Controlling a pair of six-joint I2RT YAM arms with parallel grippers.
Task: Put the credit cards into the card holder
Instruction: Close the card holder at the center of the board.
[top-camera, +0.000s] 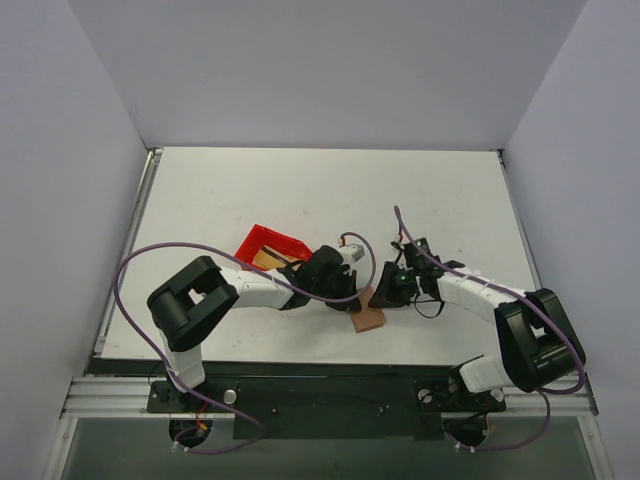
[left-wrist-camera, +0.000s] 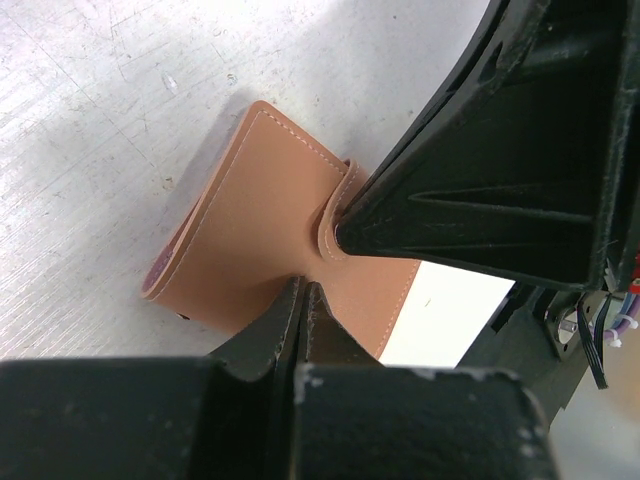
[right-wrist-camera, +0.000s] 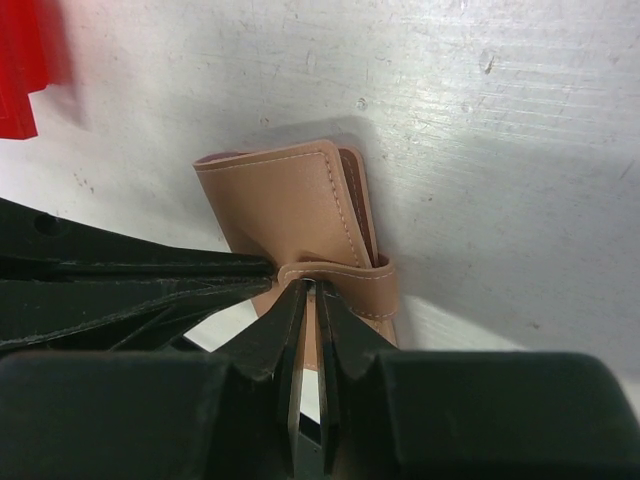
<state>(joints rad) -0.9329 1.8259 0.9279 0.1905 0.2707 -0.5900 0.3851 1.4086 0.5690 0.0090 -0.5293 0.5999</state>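
Note:
The card holder (top-camera: 369, 319) is a folded brown wallet lying on the table near the front edge. It also shows in the left wrist view (left-wrist-camera: 262, 200) and the right wrist view (right-wrist-camera: 285, 205). My left gripper (top-camera: 347, 301) (left-wrist-camera: 300, 290) is shut, and its tips press on the wallet's cover. My right gripper (top-camera: 377, 297) (right-wrist-camera: 311, 290) is shut on the clasp tab (right-wrist-camera: 350, 277) (left-wrist-camera: 331, 222) at the wallet's edge. A gold-yellow patch, the credit cards (top-camera: 266, 259), shows inside the red bin. The left arm partly hides it.
The red plastic bin (top-camera: 271, 245) stands just left of and behind the grippers; its corner shows in the right wrist view (right-wrist-camera: 25, 70). The two grippers meet tip to tip over the wallet. Purple cables loop over both arms.

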